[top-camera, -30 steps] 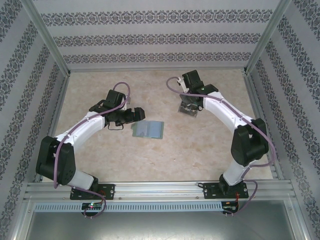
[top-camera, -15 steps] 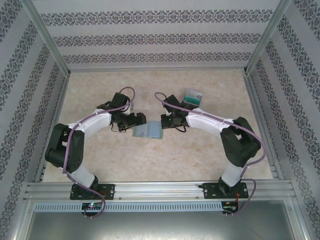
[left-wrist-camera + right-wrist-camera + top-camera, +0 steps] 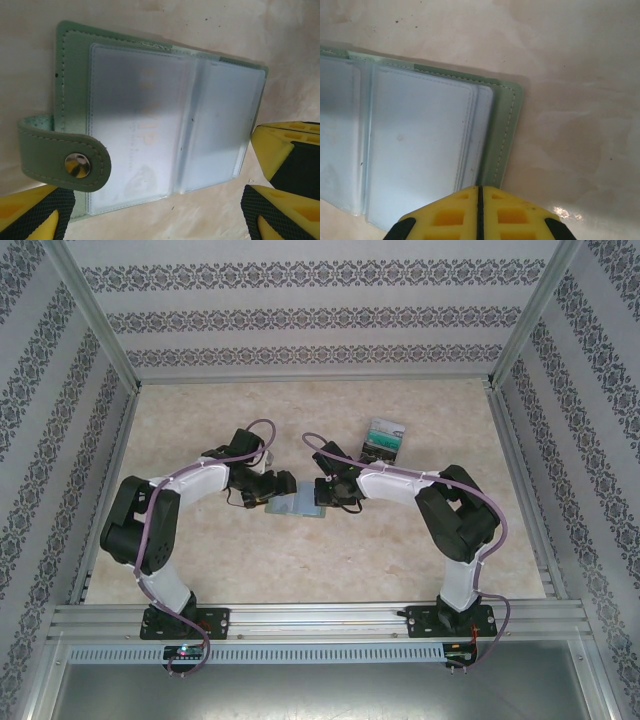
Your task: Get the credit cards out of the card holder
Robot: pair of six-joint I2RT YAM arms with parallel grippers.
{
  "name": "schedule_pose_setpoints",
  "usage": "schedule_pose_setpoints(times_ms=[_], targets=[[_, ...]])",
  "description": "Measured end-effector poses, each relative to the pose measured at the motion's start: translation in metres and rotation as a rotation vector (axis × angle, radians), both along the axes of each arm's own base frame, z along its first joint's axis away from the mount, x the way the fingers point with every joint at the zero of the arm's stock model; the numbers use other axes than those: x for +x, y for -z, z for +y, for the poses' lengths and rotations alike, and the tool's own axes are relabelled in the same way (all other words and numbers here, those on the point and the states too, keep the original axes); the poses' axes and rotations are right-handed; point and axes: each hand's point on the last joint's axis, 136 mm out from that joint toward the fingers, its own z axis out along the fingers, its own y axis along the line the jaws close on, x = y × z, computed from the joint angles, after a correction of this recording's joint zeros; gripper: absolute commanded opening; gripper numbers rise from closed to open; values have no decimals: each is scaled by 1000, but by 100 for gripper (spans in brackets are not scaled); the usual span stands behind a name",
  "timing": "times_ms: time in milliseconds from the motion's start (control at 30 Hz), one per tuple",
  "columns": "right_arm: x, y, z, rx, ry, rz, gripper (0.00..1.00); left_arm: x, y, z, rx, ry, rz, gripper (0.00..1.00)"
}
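Observation:
The grey-green card holder [image 3: 297,505] lies open on the table between both grippers. Its frosted clear sleeves [image 3: 165,125] face up, and a pale card with faint lettering [image 3: 142,132] shows through the left one. The snap strap [image 3: 65,160] folds over its left edge. My left gripper [image 3: 270,488] is open, its jaws [image 3: 152,207] straddling the holder's near edge. My right gripper [image 3: 325,490] is shut, its tip [image 3: 479,192] at the holder's green right cover [image 3: 502,140]. The credit cards [image 3: 383,438], teal and dark, lie on the table behind the right arm.
Patterned walls and aluminium posts [image 3: 512,340] enclose the marble-look table [image 3: 300,570]. A metal rail [image 3: 320,618] runs along the near edge by the arm bases. There is open tabletop in front of the holder and at the back left.
The right gripper left the credit cards at the back right and swung left to the holder's right edge. The left gripper moved closer to the holder and narrowed slightly.

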Motion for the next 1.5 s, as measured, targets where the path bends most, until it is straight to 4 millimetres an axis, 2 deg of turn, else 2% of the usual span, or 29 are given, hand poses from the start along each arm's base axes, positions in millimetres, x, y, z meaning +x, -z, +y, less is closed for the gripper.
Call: schedule_pose_setpoints(times_ms=[233,467,900,1100,1267,1500], targets=[[-1,5,-1,-4,16,15,0,1,13,-4,5,7,31,87],[-1,8,-1,-6,20,21,0,4,11,-8,-10,8,34,87],[-1,9,-1,-6,20,21,0,5,0,-34,-142,47,31,88],[-1,9,-1,-7,20,21,0,3,-3,-38,-160,60,32,87],[-1,9,-1,-7,20,21,0,4,-1,-35,-137,51,27,88],[-1,9,-1,-7,21,21,0,8,7,-5,54,-13,2,89]])
